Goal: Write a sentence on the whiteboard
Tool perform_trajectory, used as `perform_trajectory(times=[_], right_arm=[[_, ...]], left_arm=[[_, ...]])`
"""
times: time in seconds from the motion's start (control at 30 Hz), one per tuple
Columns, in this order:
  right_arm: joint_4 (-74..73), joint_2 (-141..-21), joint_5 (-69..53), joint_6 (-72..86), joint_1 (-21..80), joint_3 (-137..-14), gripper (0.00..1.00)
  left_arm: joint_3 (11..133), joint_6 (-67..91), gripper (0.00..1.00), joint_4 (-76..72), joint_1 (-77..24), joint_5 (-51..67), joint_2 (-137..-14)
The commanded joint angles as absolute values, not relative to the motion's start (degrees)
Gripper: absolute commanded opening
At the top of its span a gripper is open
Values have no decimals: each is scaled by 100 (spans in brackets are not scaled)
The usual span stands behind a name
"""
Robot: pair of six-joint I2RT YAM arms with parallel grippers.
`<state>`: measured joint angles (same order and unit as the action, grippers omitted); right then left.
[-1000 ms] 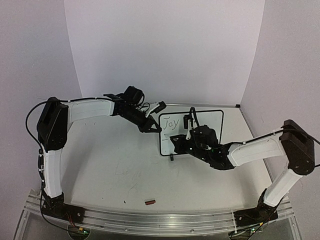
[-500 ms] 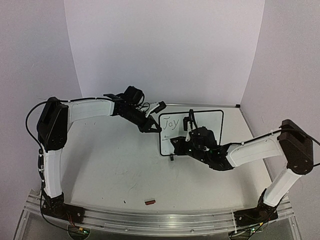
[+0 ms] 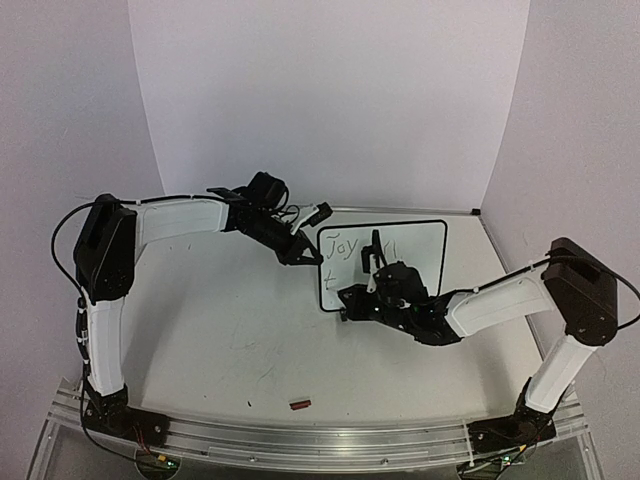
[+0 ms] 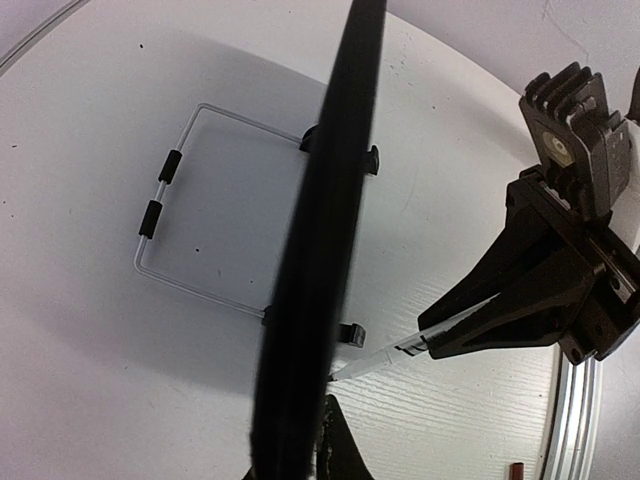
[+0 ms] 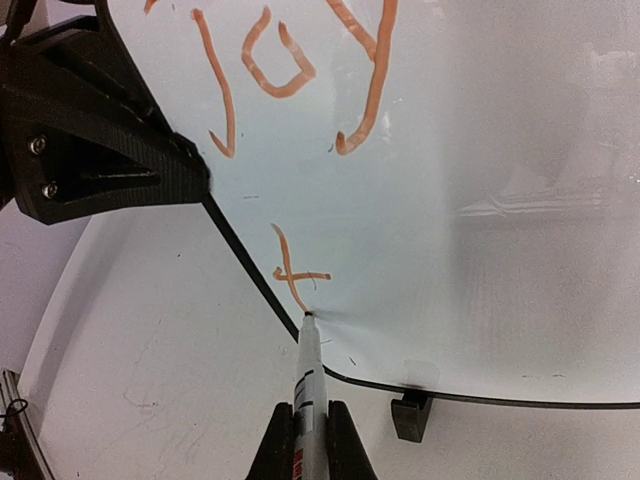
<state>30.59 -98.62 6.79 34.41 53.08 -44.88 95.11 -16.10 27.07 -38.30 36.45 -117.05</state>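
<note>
The whiteboard (image 3: 412, 246) stands tilted at the table's back middle. In the left wrist view it shows edge-on as a dark band (image 4: 322, 230). The sentence (image 3: 345, 244) reads "Joy" plus a few strokes on the top line, with a "t" below. In the right wrist view the strokes look orange (image 5: 290, 70). My left gripper (image 3: 303, 252) is shut on the board's left edge (image 5: 105, 150). My right gripper (image 3: 377, 287) is shut on a marker (image 5: 308, 395). The marker's tip touches the board at the foot of the "t" (image 5: 291, 274).
A wire stand (image 4: 175, 190) lies on the table behind the board. One black foot (image 5: 412, 414) sits under the board's lower edge. A small red-brown piece (image 3: 300, 404) lies near the front rail (image 3: 300, 438). White walls close in the back and sides.
My right gripper has moved left and lower along the board with the marker. Strokes to the right of "Joy" have come into view. The left arm has not moved.
</note>
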Motion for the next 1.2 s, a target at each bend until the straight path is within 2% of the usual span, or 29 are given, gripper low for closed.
perform_trajectory(times=[0.0,0.67,1.17], right_arm=[[2948,-10007,935,3588,5260,-4430,0],[3232,-8995,897,3349,5260,-4085,0],[3143,-9364,1043,3529,5258,-4248,0]], left_arm=[[9412,-1781,0,3003,-3806,3349,-11631],[9384,-1766,0,2992,-3807,3359,-11554],[9377,-1760,0,2990,-3806,3349,-11535]])
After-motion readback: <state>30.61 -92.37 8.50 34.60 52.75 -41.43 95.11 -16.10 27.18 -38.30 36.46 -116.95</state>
